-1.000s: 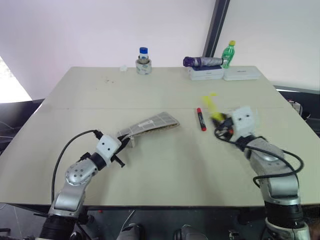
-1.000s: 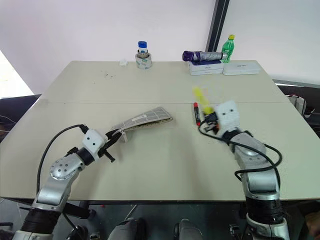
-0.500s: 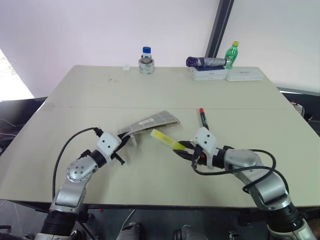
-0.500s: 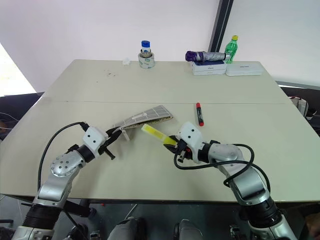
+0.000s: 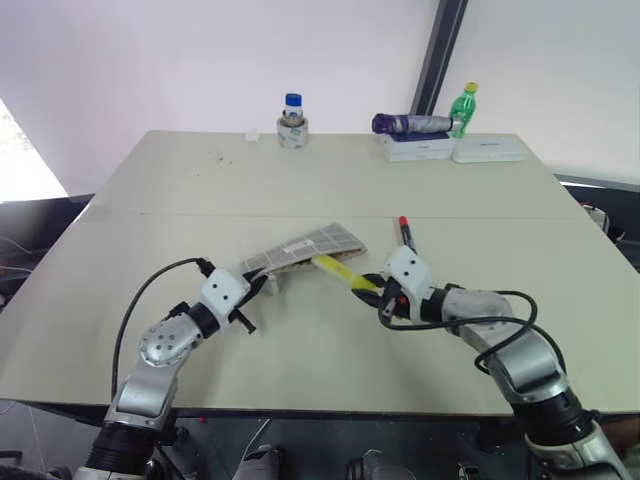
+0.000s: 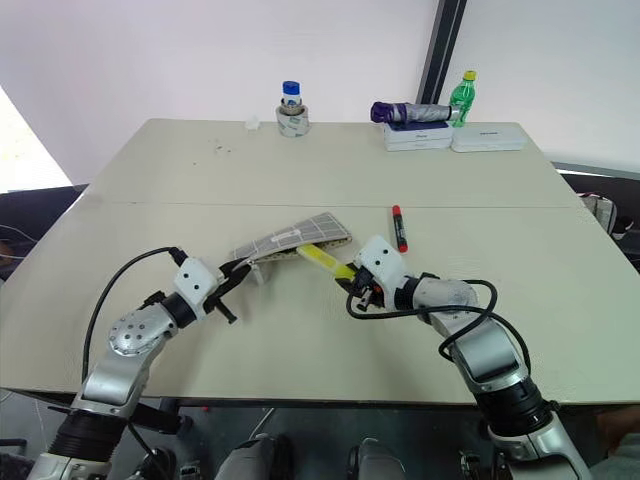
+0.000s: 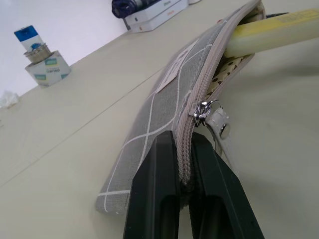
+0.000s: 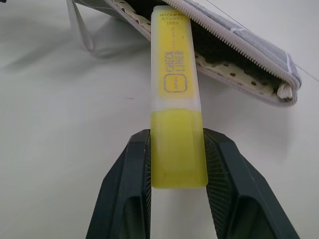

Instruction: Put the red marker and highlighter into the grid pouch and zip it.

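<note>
Centrally on the tabletop [image 5: 480, 190], the grid pouch [image 5: 305, 247] lay flat with its zipper edge raised at the near-left end, where the left gripper [image 7: 182, 164] had its fingers pressed together on the fabric just behind the zipper pull [image 7: 213, 118]. The right gripper [image 8: 175, 149] pinched the highlighter [image 8: 175, 89] at its yellow cap end, the pale rear end pointing into the pouch's open mouth, touching or just inside the dotted lining. The red marker [image 5: 405, 232] lay loose on the tabletop just right of the pouch, beyond the right gripper. The pouch appeared soft and limp, likely to sag shut unless its edge was held up; a hold near the zipper seam seemed best. The highlighter looked stiff, light and smooth, so a grip across its flat sides should resist twisting. The slim marker would probably roll, and might best be taken at mid-length.
</note>
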Robot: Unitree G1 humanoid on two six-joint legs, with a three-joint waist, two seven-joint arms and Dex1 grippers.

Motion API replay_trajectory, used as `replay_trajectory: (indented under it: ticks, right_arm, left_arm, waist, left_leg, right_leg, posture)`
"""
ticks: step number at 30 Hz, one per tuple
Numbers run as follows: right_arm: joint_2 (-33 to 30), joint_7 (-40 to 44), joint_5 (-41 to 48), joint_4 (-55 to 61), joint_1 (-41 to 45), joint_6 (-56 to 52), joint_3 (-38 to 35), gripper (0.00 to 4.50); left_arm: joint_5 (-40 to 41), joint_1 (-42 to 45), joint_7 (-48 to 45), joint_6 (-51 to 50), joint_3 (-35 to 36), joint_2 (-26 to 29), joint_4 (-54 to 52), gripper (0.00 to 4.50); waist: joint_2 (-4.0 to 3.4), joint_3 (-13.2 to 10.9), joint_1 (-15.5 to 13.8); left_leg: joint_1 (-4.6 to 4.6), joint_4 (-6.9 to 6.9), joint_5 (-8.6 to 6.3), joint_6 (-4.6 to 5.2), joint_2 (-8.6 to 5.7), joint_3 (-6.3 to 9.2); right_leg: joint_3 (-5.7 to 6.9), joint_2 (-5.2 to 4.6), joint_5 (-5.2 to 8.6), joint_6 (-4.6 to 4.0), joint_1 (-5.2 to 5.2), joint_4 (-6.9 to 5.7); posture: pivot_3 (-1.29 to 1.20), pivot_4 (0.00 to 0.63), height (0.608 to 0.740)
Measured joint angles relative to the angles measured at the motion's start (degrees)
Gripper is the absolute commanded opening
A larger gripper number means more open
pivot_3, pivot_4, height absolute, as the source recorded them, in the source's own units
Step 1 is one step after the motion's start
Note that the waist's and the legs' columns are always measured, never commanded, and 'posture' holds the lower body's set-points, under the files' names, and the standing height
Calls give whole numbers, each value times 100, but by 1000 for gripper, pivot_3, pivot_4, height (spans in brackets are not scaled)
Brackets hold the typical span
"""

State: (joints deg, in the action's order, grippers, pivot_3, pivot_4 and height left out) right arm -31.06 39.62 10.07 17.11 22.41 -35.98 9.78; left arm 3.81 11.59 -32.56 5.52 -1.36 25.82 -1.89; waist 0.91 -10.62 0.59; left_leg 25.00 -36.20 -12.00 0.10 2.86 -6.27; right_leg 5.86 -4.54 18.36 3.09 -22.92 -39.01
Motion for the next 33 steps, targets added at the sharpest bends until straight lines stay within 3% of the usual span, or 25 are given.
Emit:
replay_trajectory:
  ticks: [8,15,24,30,33]
  right_arm:
    - [-355,395,-712,-307,657,800,697,889]
    - [-334,544,-2053,-1167,1323,2217,1798,889]
    - [-263,395,-3011,-2179,1835,4152,1921,889]
    - [-157,644,-2800,-2287,1832,4415,1807,3876]
    - [-181,784,-2506,-2111,1774,4354,1522,3876]
  left_arm:
    - [-266,-142,-492,324,-397,370,-146,0]
    - [-341,-25,-685,377,-465,468,-143,0]
    - [-312,34,-685,328,-429,471,-158,0]
    - [-183,14,-553,177,-327,340,-267,0]
    - [-154,-3,-454,107,-250,294,-285,0]
  waist:
    - [-2,0,15]
    - [-2,0,9]
    - [-2,0,15]
    - [-2,0,5]
    - [-2,0,8]
  left_leg:
    - [-1,-1,1,-2,1,-1]
    - [-1,-5,2,-2,0,-3]
    - [-1,-5,10,-14,1,-5]
    - [-1,-8,9,-13,1,-4]
    - [-2,-9,9,-11,1,-4]
  right_leg:
    - [0,2,0,0,-2,-4]
    - [0,1,0,0,-2,-5]
    - [1,2,0,0,-1,-7]
    - [0,1,0,0,1,-9]
    - [1,1,-1,0,3,-10]
  posture:
    - [0,150,737]
    - [0,150,737]
    - [0,150,737]
    - [0,150,737]
    - [0,150,737]
